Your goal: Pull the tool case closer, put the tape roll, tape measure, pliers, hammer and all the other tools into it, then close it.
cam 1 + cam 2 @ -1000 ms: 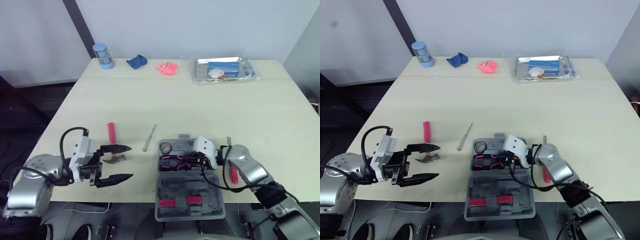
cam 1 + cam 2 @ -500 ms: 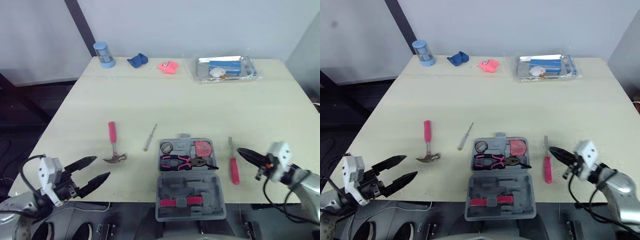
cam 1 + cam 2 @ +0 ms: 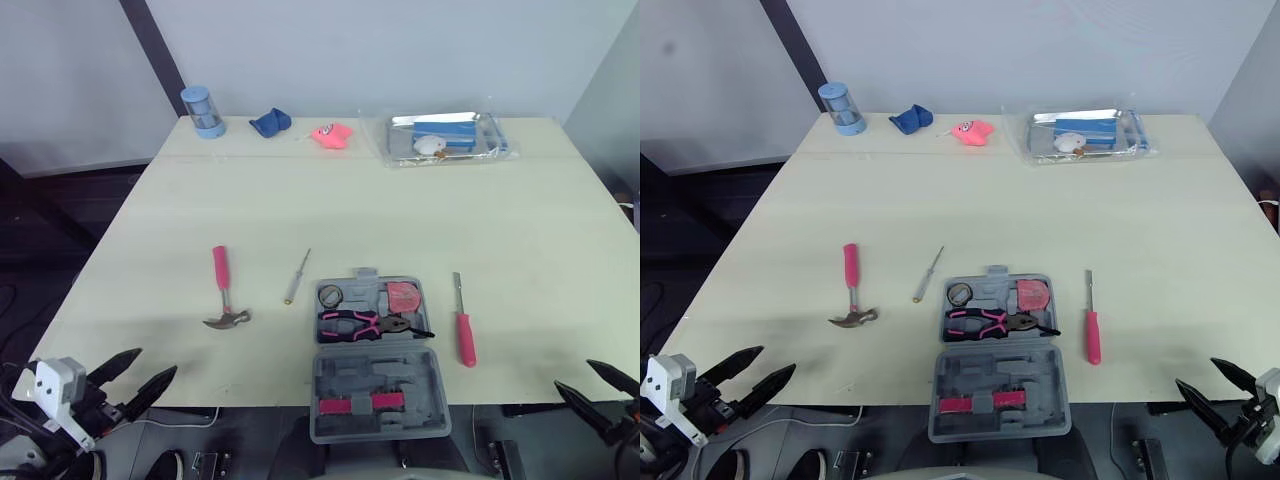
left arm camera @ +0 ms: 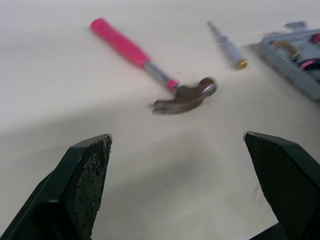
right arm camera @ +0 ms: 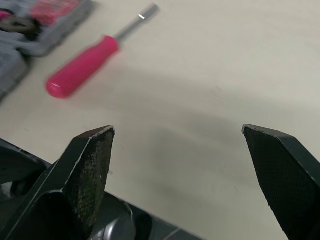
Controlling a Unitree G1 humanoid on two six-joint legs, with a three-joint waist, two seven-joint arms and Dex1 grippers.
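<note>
The left gripper (image 3: 158, 360) and right gripper (image 3: 573, 373) hang off the table's (image 3: 400, 220) near edge, fingers spread and empty, while the open tool case (image 3: 378, 390) at that edge holds the pliers (image 3: 370, 323), between the hammer (image 3: 224, 296) on its left and a pink screwdriver (image 3: 465, 335) on its right.

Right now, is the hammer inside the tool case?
No, the hammer lies on the table, apart from the open tool case, on its left.

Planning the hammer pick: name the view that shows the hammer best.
Left wrist view: the hammer lies whole and close, handle and claw head clear. Both eye views show it small, left of the tool case.
</note>
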